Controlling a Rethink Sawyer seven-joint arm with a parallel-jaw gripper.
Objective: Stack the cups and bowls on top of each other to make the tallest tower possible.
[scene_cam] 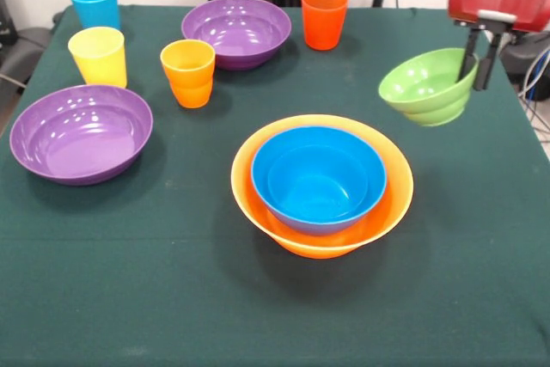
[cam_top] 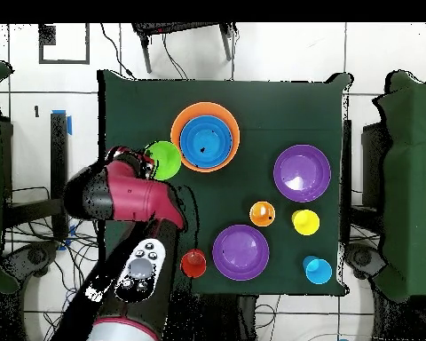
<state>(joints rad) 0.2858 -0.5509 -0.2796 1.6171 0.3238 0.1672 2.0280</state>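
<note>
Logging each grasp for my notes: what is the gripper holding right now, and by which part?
The gripper holds the small green bowl, pinched at its rim on one side, tilted and lifted off the table.

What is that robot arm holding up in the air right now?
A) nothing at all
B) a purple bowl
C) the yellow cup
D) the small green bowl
D: the gripper has its jaws clamped over the rim of the green bowl, which hangs tilted above the table, beside the orange bowl with the blue bowl inside it.
</note>
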